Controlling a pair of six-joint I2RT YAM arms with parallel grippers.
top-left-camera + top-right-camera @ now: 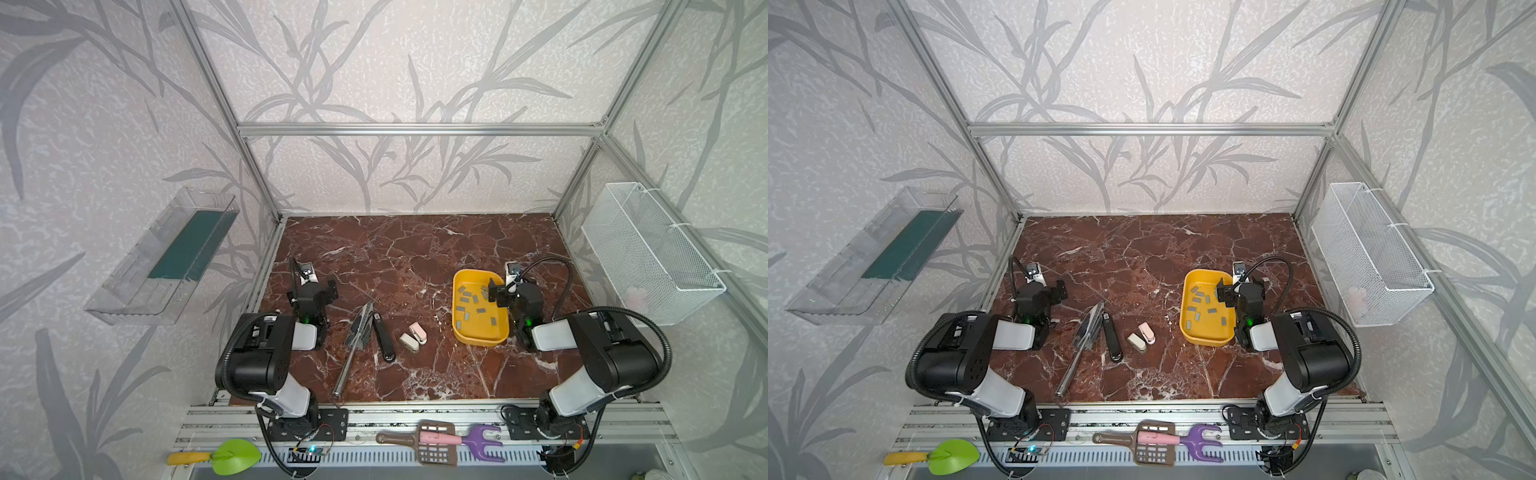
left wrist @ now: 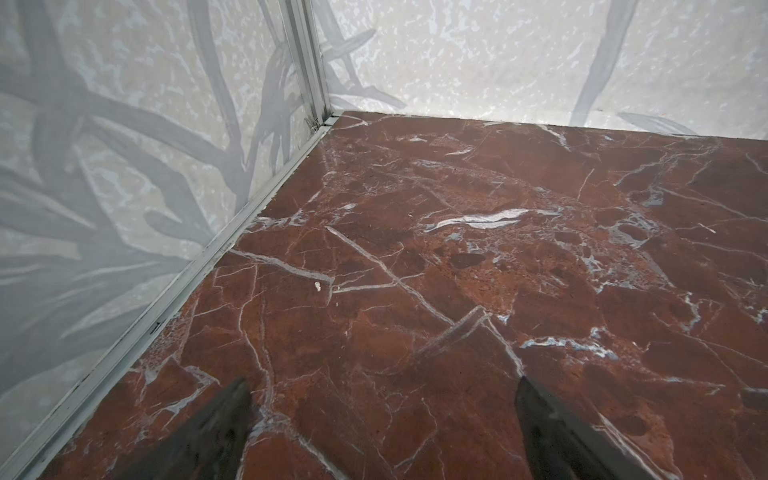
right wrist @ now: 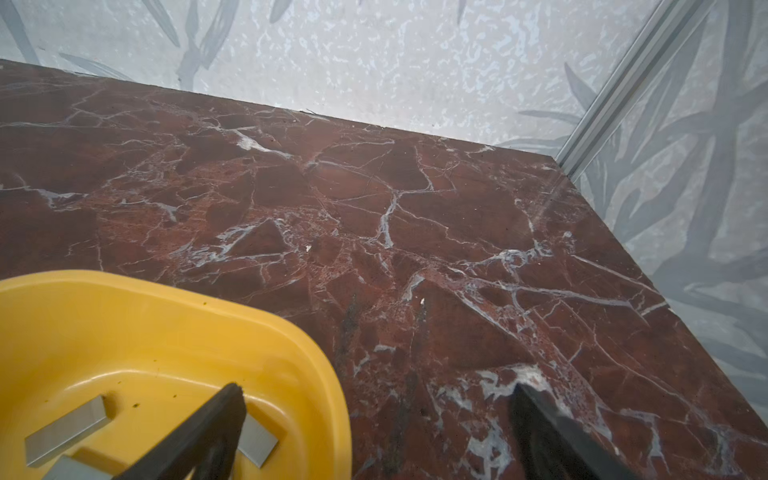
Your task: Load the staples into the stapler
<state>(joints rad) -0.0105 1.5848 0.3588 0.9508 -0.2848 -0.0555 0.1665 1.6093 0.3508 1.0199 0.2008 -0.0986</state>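
The staples are several small grey strips lying loose in a yellow tray at the right of the marble table; three staples show close up in the right wrist view. A long black stapler lies opened out at centre-left, its silver rail pointing toward the front edge. My right gripper hangs open over the tray's far right rim, one finger above the tray, the other over the marble. My left gripper is open over bare marble, left of the stapler, holding nothing.
Two small staplers, one white and one pink, lie between the black stapler and the tray. A clear bin hangs on the left wall and a white mesh basket on the right. Plastic garden tools rest on the front rail.
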